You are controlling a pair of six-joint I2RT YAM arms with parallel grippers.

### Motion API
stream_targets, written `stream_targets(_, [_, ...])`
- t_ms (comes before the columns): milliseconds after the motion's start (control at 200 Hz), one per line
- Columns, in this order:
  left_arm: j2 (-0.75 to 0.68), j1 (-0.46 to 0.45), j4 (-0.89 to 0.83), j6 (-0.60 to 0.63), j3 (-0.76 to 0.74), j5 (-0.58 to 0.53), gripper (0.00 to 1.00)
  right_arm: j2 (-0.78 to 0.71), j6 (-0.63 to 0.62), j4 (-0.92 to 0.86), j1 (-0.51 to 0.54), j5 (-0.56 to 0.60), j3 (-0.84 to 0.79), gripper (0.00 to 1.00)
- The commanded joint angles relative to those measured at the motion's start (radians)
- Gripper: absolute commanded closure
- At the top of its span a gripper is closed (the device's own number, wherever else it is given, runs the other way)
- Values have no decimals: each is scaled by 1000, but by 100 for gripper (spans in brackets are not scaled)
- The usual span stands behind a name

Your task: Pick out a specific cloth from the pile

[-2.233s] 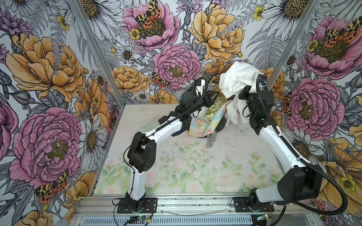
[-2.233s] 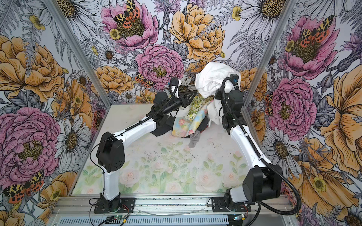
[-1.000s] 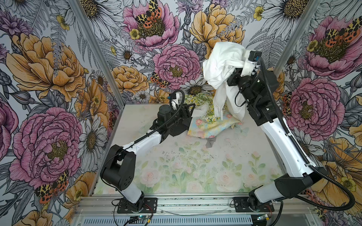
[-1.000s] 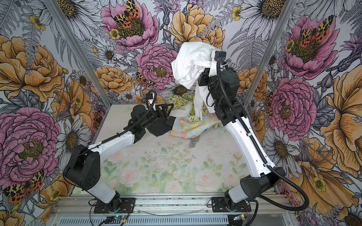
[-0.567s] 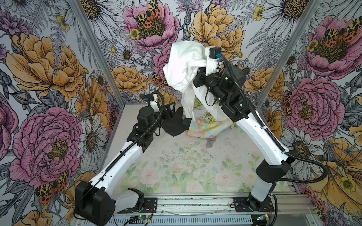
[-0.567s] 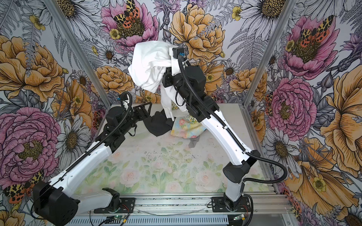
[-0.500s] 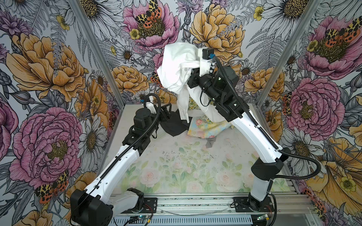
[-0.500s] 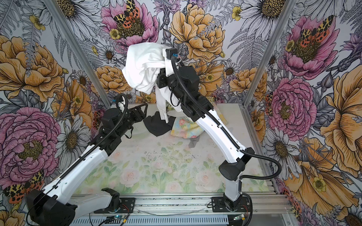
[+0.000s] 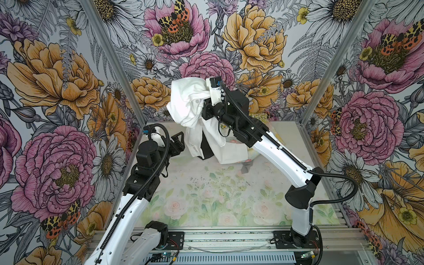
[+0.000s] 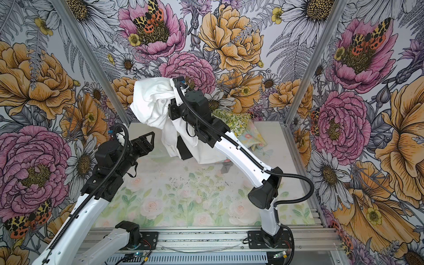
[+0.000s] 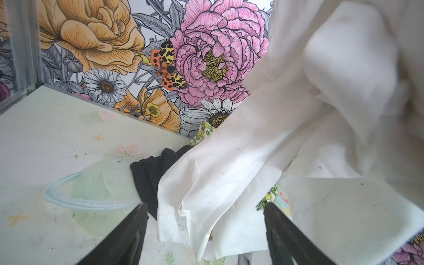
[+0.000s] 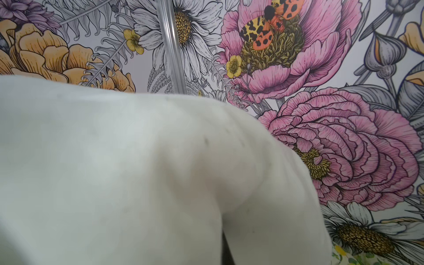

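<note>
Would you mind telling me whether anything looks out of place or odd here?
Yes: the white cloth is bunched right over the right gripper, hiding it and filling most of the right wrist view, while its lower end hangs down over the black cloth.

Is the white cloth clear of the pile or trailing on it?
Mostly lifted. The white cloth bunches over the right pincer; its tail hangs across the black cloth. Contact: cannot tell.

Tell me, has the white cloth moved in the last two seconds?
Yes. The white cloth has swung left in both top views: from beside the right corner post to just below the back wall's pink flower.
</note>
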Motion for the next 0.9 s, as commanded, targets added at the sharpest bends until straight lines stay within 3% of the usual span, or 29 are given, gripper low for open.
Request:
stream_targets(0, [25, 7, 98, 16, -5, 125, 18, -100, 5, 47, -10, -23, -71, 100])
stream_targets(250, [127, 0, 445, -74, -33, 352, 13, -178, 16, 91, -57, -76, -238, 100])
stream_targets(400, [171, -41, 553, -60, -17, 420, 13, -191, 13, 92, -73, -70, -282, 100])
stream_targets(600, [163, -66, 578, -29, -25, 490, 12, -176, 24, 91, -115, -64, -291, 100])
stream_targets(895, [121, -73, 537, 12, -87, 489, 11, -122, 19, 91, -163, -72, -275, 100])
